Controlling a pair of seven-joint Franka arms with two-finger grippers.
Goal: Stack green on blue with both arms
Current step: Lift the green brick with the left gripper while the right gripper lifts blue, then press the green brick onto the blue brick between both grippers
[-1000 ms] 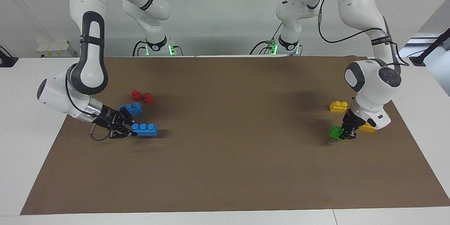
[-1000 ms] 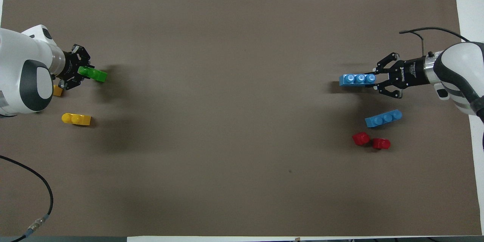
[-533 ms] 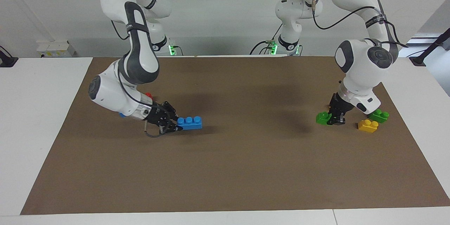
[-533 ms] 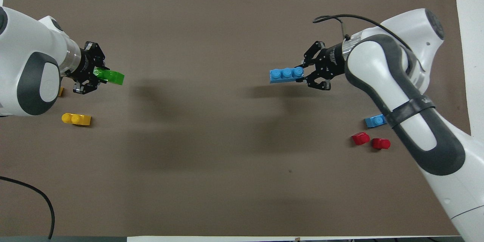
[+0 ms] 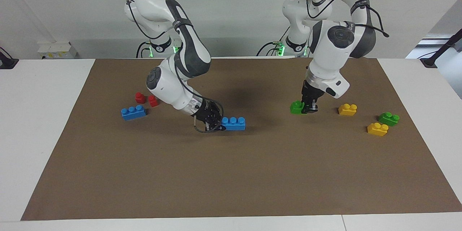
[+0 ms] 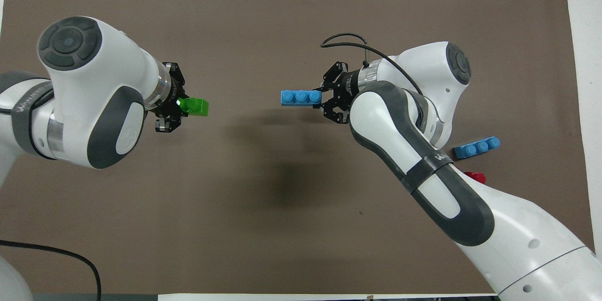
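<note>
My right gripper [image 5: 217, 123] is shut on one end of a long blue three-stud brick [image 5: 233, 123] and holds it level, low over the middle of the brown mat. It also shows in the overhead view [image 6: 301, 97], with the right gripper [image 6: 325, 99] beside it. My left gripper [image 5: 309, 107] is shut on a small green brick [image 5: 296, 107], held well above the mat toward the left arm's end. In the overhead view the green brick [image 6: 194, 106] sticks out of the left gripper [image 6: 178, 104]. A wide gap separates the two held bricks.
A second blue brick [image 5: 134, 112] and two red bricks [image 5: 140, 97] lie toward the right arm's end. A second green brick [image 5: 388, 118] and two yellow bricks [image 5: 347, 109] [image 5: 377, 129] lie toward the left arm's end. The brown mat [image 5: 231, 173] covers the table.
Both arms have carried their bricks from the mat's ends toward its middle. The right gripper with the blue brick has moved farther than the left with the green one.
</note>
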